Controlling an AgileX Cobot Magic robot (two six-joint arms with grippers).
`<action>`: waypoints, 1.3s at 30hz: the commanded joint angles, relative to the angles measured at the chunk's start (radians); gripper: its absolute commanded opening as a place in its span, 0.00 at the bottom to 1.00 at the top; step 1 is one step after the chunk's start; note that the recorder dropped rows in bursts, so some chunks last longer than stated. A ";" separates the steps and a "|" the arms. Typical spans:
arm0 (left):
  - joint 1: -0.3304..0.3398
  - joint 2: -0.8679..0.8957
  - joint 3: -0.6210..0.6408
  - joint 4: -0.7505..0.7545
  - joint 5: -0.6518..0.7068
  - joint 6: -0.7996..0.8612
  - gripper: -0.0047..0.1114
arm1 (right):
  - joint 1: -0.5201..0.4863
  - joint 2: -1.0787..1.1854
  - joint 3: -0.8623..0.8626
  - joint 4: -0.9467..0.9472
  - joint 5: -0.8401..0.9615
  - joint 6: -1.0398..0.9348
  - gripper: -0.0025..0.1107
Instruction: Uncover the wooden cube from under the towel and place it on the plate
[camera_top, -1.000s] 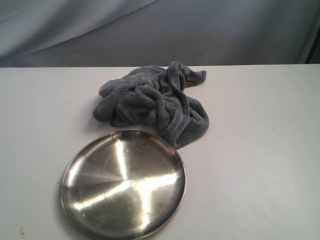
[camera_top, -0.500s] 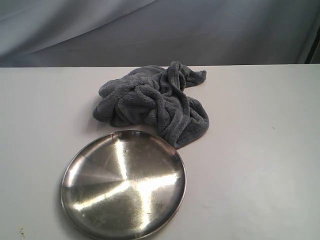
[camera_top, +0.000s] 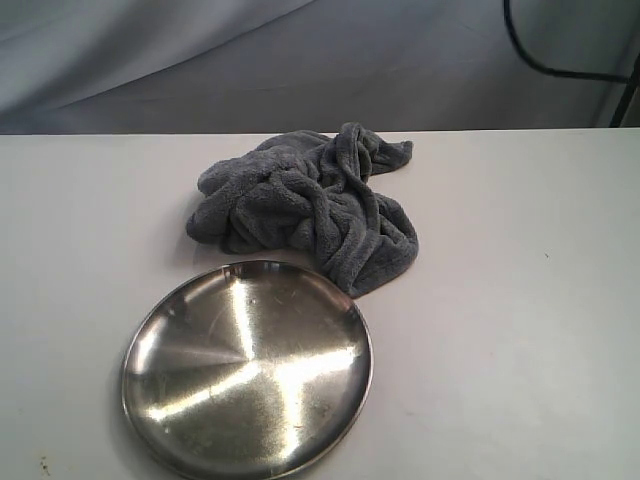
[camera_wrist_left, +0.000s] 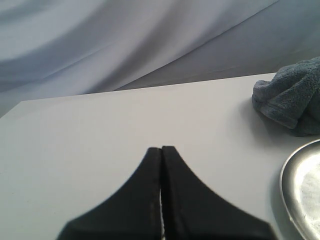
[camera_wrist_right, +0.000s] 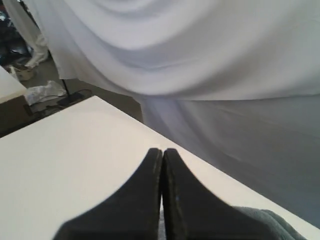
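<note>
A dark grey plush towel (camera_top: 310, 205) lies bunched in thick folds on the white table, just behind the plate. The wooden cube is hidden. The shiny steel plate (camera_top: 150, 340) sits near the front edge, empty, its rim touching the towel's front fold. No gripper shows in the exterior view. In the left wrist view my left gripper (camera_wrist_left: 161, 149) is shut over bare table, with the towel (camera_wrist_left: 292, 97) and the plate's rim (camera_wrist_left: 287, 180) off to one side. My right gripper (camera_wrist_right: 163, 150) is shut too, above the table, with a bit of towel (camera_wrist_right: 270, 222) beside it.
A black cable (camera_top: 545, 60) loops into the exterior view at the top right, in front of the grey backdrop cloth (camera_top: 200, 60). The table's far edge (camera_top: 100, 133) runs behind the towel. Beyond the table's side, clutter on the floor (camera_wrist_right: 45, 92) shows in the right wrist view.
A black cable has come into the exterior view at the top right. The towel and plate have not moved.
</note>
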 joint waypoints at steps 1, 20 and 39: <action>-0.001 -0.004 0.002 -0.005 0.001 -0.001 0.04 | 0.036 0.061 -0.007 0.001 0.130 -0.025 0.02; -0.001 -0.004 0.002 -0.005 0.001 -0.001 0.04 | 0.069 0.157 -0.007 0.001 0.224 -0.303 0.02; -0.001 -0.004 0.002 -0.005 0.001 -0.001 0.04 | 0.069 0.157 -0.007 0.001 0.171 -0.281 0.02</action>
